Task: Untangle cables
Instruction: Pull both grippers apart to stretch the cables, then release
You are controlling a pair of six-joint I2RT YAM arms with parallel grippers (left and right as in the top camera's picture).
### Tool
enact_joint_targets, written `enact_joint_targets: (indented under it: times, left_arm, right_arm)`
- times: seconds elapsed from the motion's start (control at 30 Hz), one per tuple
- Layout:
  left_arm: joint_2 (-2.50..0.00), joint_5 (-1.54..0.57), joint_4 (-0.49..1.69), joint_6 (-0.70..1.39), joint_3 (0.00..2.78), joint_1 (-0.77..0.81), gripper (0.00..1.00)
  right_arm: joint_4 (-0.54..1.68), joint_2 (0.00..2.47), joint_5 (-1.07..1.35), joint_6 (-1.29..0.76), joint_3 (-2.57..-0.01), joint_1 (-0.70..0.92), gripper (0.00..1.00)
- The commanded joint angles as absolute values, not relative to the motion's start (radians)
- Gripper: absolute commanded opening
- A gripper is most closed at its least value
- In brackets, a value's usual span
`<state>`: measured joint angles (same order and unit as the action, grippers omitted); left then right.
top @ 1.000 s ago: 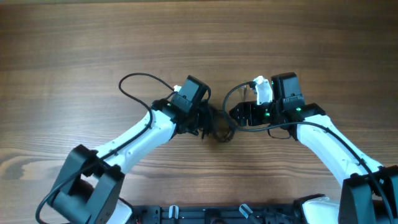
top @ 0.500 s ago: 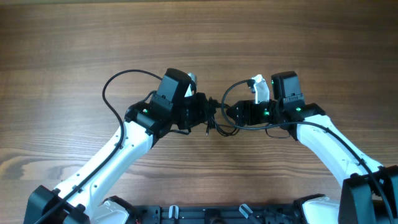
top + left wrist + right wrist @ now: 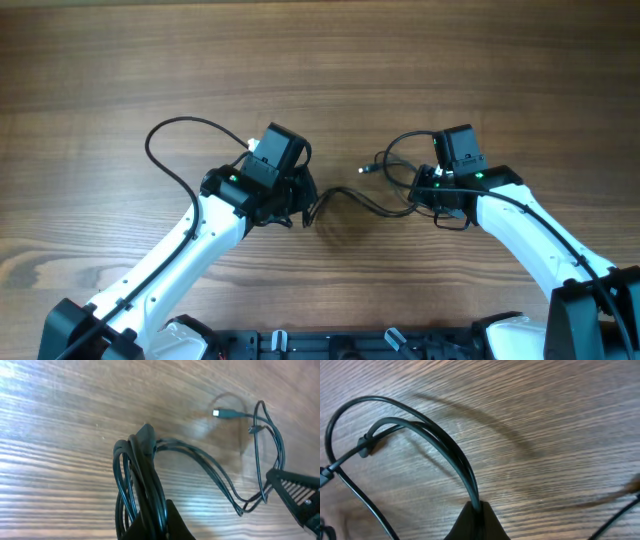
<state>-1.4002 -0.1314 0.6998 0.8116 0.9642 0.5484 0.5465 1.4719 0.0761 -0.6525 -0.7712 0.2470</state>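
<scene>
Change: both arms have drawn apart since a second ago; then the end effectors were nearly touching over one dark knot, now they are well apart.
Left end effector (image 3: 301,199): clenched on the coiled part of the cables (image 3: 454,455). Its wrist view shows loops bunched tight against its finger. It has swung out to its own side.
Right end effector (image 3: 421,192): grasping two or three strands, which run straight into its closed tips. It has shifted about as far as the left one, and turned.
Span between end effectors: a slack run of strands now hangs above the desk (image 3: 500,60), sagging rather than taut.
Plug (image 3: 220,412): silvery end lying free on the desk just ahead of the right end effector, clear of both grasps.
Remaining tangle: a small clip or knot sits on the loop beside the right end effector, and strands cross near it. The coil at the left end effector is not yet opened.
Meaning for task: the knot appears to have opened into a line, so the pull has likely worked. I judge it partly done.
Risk: pulling further might cinch the crossing near the right end effector.
</scene>
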Motion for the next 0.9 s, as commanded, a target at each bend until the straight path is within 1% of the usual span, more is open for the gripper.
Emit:
enact_joint_targets:
  times: [0.0,0.03,0.07,0.1,0.17,0.3,0.4,0.53,0.6,0.67,0.8,0.87]
  left_arm:
    - [-1.386,-0.072,0.678,0.793,0.969,0.545,0.04]
    - [-1.386,-0.054,0.678,0.793,0.969,0.545,0.04]
    - [-1.385,-0.011,0.692,0.793,0.969,0.545,0.04]
    - [-1.385,0.076,0.73,0.793,0.969,0.541,0.04]
    - [-1.379,0.139,0.776,0.793,0.969,0.509,0.04]
    - [-1.269,0.147,0.797,0.793,0.969,0.332,0.04]
    - [-1.156,0.147,0.793,0.793,0.969,0.243,0.04]
    - [-1.101,0.147,0.795,0.793,0.969,0.204,0.04]
    - [-1.103,0.147,0.806,0.793,0.969,0.205,0.04]
    - [-1.103,0.147,0.817,0.793,0.969,0.205,0.04]
    - [-1.102,0.143,0.832,0.793,0.969,0.205,0.04]
    - [-1.102,0.076,0.81,0.785,0.969,0.205,0.04]
  right_arm:
    - [0.553,1.484,0.033,-0.706,-0.777,0.246,0.04]
    - [0.562,1.484,0.005,-0.706,-0.777,0.245,0.04]
    - [0.571,1.484,-0.057,-0.707,-0.777,0.245,0.04]
    - [0.58,1.484,-0.126,-0.707,-0.777,0.24,0.04]
    - [0.585,1.483,-0.186,-0.706,-0.777,0.223,0.04]
    - [0.551,1.412,-0.211,-0.601,-0.789,0.192,0.04]
    - [0.55,1.29,-0.214,-0.598,-0.819,0.192,0.04]
    - [0.529,1.093,-0.237,-0.546,-0.839,0.192,0.07]
    - [0.533,1.002,-0.292,-0.546,-0.839,0.192,0.15]
    - [0.556,0.976,-0.292,-0.548,-0.839,0.192,0.19]
    - [0.619,1.018,-0.226,-0.552,-0.838,0.192,0.22]
    - [0.638,1.067,-0.169,-0.548,-0.838,0.192,0.3]
